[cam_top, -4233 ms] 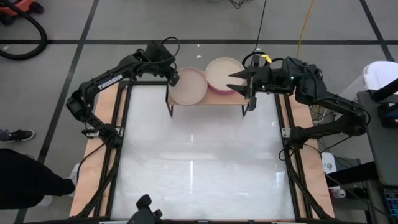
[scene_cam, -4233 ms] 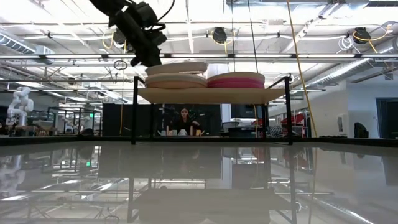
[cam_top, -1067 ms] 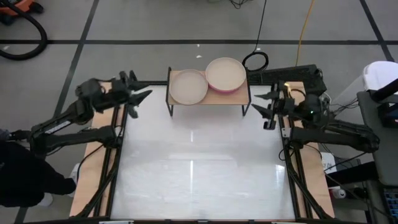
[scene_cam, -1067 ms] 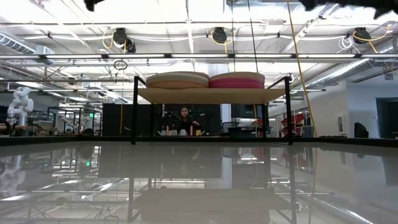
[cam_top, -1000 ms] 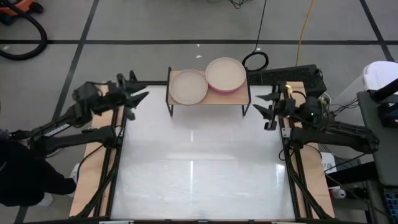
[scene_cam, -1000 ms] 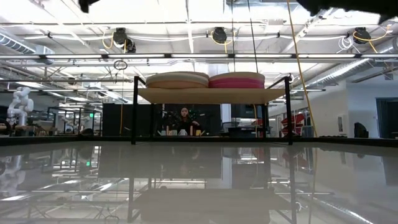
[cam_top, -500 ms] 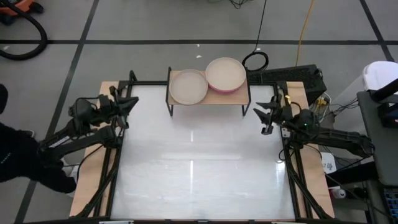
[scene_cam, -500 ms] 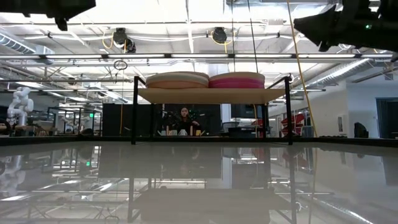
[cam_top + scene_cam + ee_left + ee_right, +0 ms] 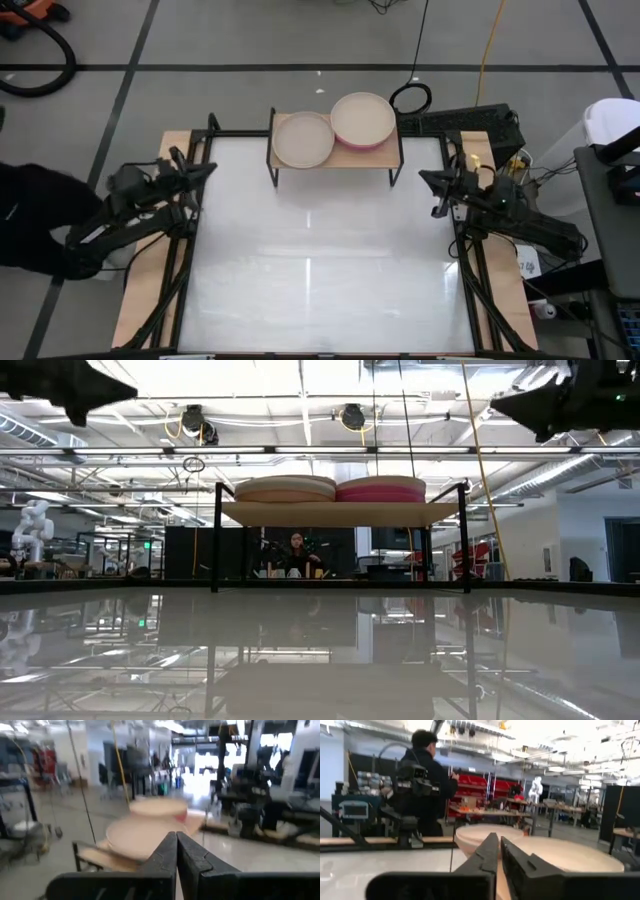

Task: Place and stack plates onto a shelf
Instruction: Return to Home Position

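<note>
- Left gripper (image 9: 200,168): fingers together, nothing held. It hangs over the worktop's (image 9: 320,270) left edge, toward the far-left corner.
- Right gripper (image 9: 432,186): fingers together too, nothing held. It hangs over the right edge, toward the far-right corner.
- Each wrist view shows its fingers meeting at the tips, left (image 9: 176,836) and right (image 9: 499,840), with the plates beyond them.
- Shelf (image 9: 372,157): it stands at the middle of the far edge, between your two grippers, with its long axis along that edge.
- From either gripper the shelf lies inward and a bit farther back. The right gripper is nearer its end than the left; neither touches it.
- Left stack (image 9: 303,139): on the shelf's left half, pale plate on top.
- Right stack (image 9: 362,119): on the right half, pale plate on top, magenta showing under it. It touches the left stack or sits just beside it; I can't tell which.
- The low view shows both stacks lying flat on the board. I can't read the count per stack.
- No plates show on the worktop, so stacking looks done. What's left is parking the arms.
- Judged room: plenty toward the near edge on both sides. Take each arm back along its own edge, away from the shelf legs.
- Watch the person's dark sleeve (image 9: 40,215) just outside the left edge, near the left arm.
</note>
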Controlling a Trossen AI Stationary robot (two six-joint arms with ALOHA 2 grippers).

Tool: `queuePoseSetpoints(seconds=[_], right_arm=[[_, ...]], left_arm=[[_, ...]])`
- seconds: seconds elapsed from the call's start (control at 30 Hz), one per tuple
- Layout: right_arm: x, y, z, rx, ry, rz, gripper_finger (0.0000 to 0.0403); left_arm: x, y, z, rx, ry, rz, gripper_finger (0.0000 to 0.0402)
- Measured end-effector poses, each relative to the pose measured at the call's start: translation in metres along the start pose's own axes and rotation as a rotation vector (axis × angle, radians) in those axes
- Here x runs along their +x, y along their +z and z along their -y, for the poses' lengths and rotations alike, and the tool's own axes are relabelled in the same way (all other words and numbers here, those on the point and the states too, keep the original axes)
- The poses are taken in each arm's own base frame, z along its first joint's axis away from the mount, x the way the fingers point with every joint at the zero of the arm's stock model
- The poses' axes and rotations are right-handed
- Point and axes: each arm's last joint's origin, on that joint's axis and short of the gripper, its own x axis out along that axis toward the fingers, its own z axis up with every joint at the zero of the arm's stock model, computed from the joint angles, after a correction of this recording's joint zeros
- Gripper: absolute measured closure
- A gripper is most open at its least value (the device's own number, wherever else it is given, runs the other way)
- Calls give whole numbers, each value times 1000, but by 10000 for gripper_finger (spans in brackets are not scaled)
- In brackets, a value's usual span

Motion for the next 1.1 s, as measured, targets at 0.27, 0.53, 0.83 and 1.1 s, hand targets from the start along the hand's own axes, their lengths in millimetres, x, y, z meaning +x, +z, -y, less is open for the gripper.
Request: queuePoseSetpoints(seconds=[0.27,0.53,0.83,1.1], right_arm=[[3,-25,-3,-1,8,-73,402],[3,-39,-5,21,9,-110,402],[3,-44,-5,28,10,-114,401],[4,-44,-5,16,8,-99,401]], left_arm=[[18,-33,2,-20,-73,-21,398],[29,-64,1,-42,-69,-73,398],[41,-99,1,-116,-59,-10,398],[41,-108,0,-128,-42,-61,398]])
